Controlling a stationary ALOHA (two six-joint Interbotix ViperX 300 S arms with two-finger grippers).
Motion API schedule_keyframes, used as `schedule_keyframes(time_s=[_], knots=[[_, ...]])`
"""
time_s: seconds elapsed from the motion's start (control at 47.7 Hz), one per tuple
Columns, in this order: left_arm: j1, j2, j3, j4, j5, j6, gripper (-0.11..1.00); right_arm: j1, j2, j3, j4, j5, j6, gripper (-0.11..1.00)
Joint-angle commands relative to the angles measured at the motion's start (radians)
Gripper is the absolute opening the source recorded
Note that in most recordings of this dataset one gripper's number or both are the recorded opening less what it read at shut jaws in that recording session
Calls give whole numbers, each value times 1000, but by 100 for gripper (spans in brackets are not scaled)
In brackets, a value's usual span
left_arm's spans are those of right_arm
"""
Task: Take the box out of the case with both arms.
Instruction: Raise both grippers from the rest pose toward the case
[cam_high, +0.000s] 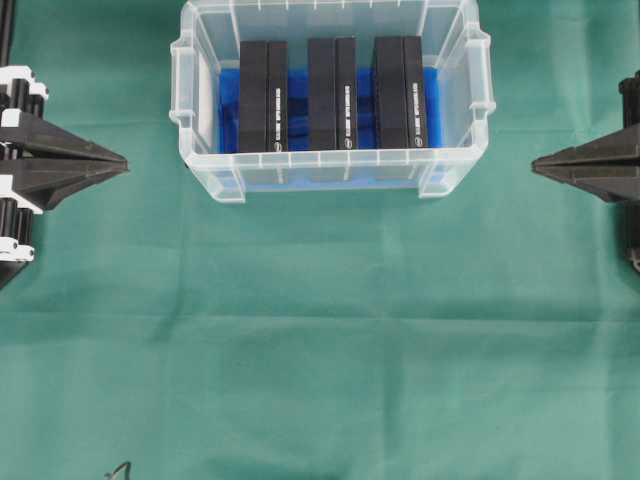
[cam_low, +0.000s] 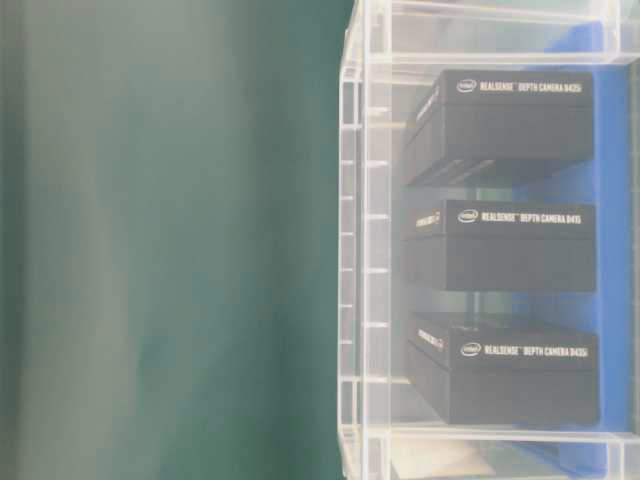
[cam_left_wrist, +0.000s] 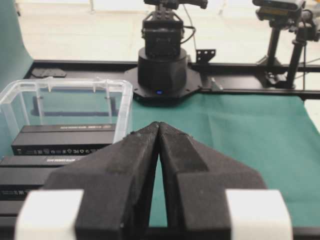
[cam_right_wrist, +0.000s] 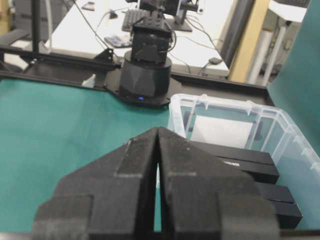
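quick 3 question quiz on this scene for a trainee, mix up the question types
1. How many black boxes stand in the case?
2. True or false: the left gripper already holds a box.
3. The right gripper is: A) inside the case, B) shut and beside the case on its right in the overhead view, C) open above the case.

Key:
1. Three: left box, middle box, right box, side by side on the blue sheet.
2. False. It is shut on nothing, away from the case over the green cloth.
3. B
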Motion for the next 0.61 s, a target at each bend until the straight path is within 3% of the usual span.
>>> schedule_keyframes(time_s=[0.0,0.293,0.587], knots=[[-2,6,-35,6,21,-9,1,-2,9,-23,6,0,3,0],[-3,-12,-80,9,98,-57,1,-3,8,-143,5,201,14,0],[-3,-17,-307,11,350,-106,1,-3,25,-382,5,437,14,0]])
